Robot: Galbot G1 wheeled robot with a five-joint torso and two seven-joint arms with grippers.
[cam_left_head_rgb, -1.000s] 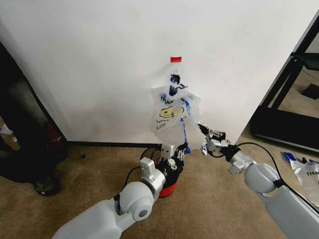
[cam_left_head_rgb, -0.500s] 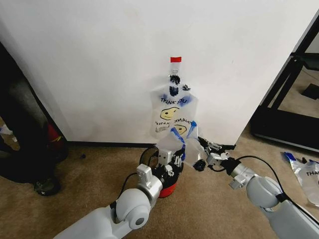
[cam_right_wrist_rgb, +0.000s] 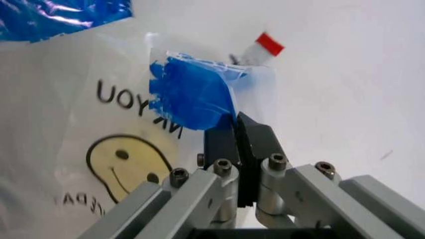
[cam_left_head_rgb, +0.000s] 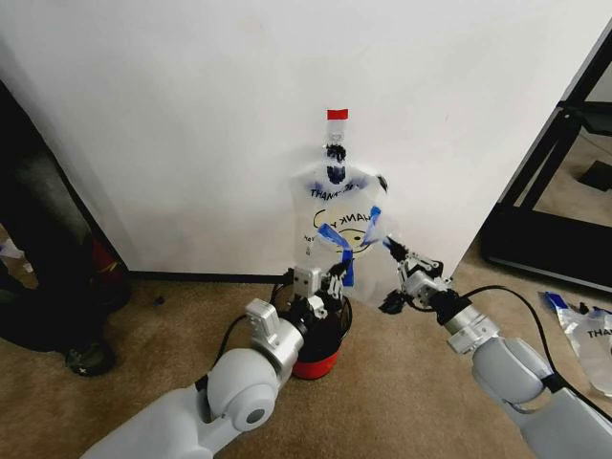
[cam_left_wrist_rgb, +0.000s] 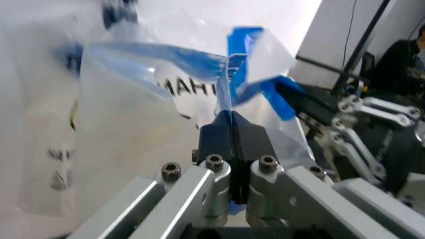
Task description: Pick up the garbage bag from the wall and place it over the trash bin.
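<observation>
Blue-edged handles of the bag [cam_left_head_rgb: 337, 215] were pinched shut, one in each pincer, left [cam_left_head_rgb: 323, 277] and right [cam_left_head_rgb: 394, 251], apparently to spread its mouth; it hung by the wall above the bin [cam_left_head_rgb: 314, 335] on the carpet.

The garbage bag [cam_left_head_rgb: 335, 218] reads "THANK YOU" (partly legible) beside a smiley face

trash bin [cam_left_head_rgb: 316, 359] mostly hidden behind left gripper [cam_left_head_rgb: 320, 279]

two pincers [cam_left_head_rgb: 332, 274] [cam_left_head_rgb: 391, 247], one trash bin [cam_left_head_rgb: 316, 359], three garbage bags [cam_left_head_rgb: 335, 206] [cam_left_head_rgb: 593, 339]
</observation>
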